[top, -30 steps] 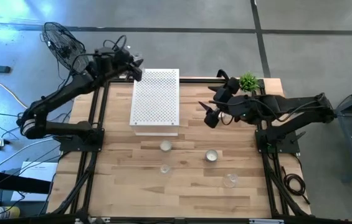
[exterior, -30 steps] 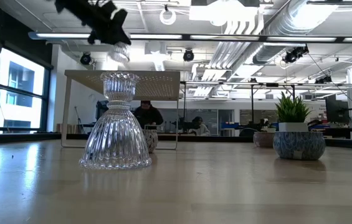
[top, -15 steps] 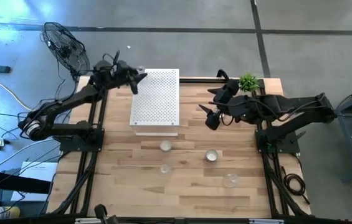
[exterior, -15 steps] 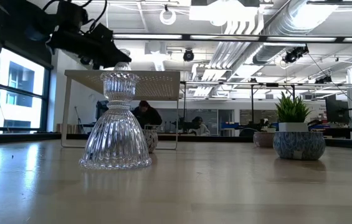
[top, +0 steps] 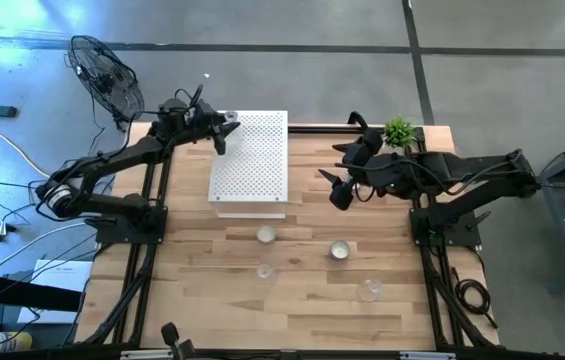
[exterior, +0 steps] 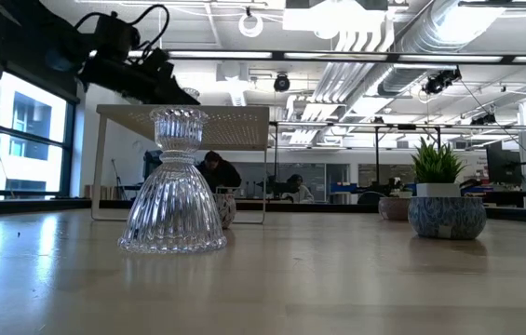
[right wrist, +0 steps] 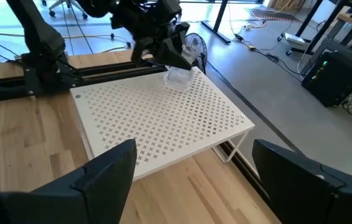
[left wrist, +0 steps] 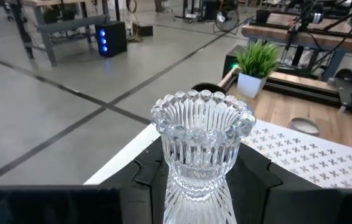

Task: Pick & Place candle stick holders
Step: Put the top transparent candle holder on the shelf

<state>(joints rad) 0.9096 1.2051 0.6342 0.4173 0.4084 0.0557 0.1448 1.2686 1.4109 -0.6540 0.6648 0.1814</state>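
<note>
Wooden tabletop carries the white perforated box (top: 250, 163). My left gripper (left wrist: 200, 180) clamps a ribbed glass candle stick holder (left wrist: 202, 142) above its far corner; I'd lower it upright and release gently. Right gripper (right wrist: 194, 168) waits agape.

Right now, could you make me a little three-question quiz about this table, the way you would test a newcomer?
1. True or false: the left gripper holds a clear ribbed glass holder over the far corner of the white perforated box.
2. How many small holders stand on the bare wood in front of the box, seen from above? A) two B) four C) six
3. Fill in: the right gripper hangs open between the box and the small green ____.

Key: 1 true; 2 B; 3 plant.
</note>
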